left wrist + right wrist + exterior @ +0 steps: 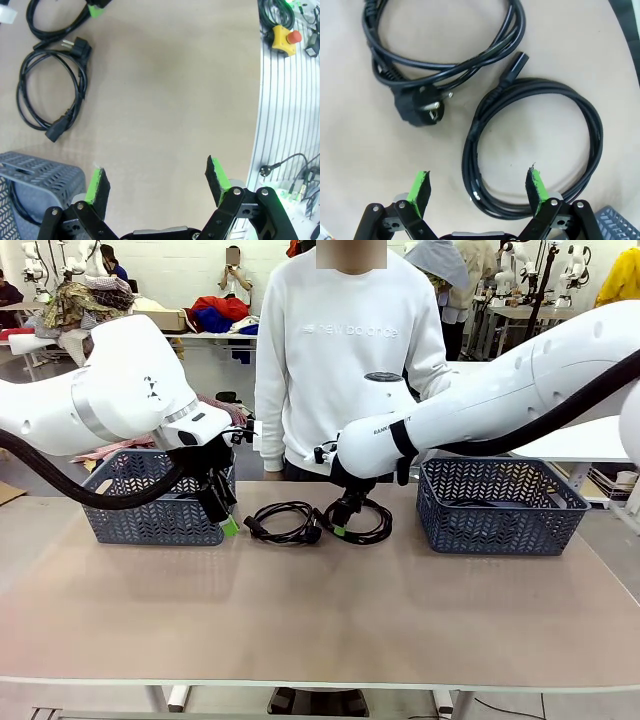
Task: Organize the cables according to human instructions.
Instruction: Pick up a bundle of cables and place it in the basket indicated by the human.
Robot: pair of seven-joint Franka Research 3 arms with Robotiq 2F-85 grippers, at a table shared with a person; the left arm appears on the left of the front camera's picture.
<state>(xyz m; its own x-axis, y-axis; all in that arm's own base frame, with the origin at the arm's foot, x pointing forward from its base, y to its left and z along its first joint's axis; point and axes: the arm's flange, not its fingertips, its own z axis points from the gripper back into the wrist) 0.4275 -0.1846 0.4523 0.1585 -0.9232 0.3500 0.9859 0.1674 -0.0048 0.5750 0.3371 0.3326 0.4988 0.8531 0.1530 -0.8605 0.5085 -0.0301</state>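
My right gripper [478,175] hangs low with its green pads spread wide and nothing between them but part of one coiled cable [596,131], which lies on the table [360,150]. A second coiled cable [420,107] lies just beside it. My left gripper [156,172] is likewise spread and empty over bare tabletop, next to the left basket [45,172]. The right basket [500,515] stands opposite, and a person [345,350] stands behind.

Black cables [417,107], green-padded fingers [420,192], blue-grey baskets [495,510], seemingly chevron-patterned
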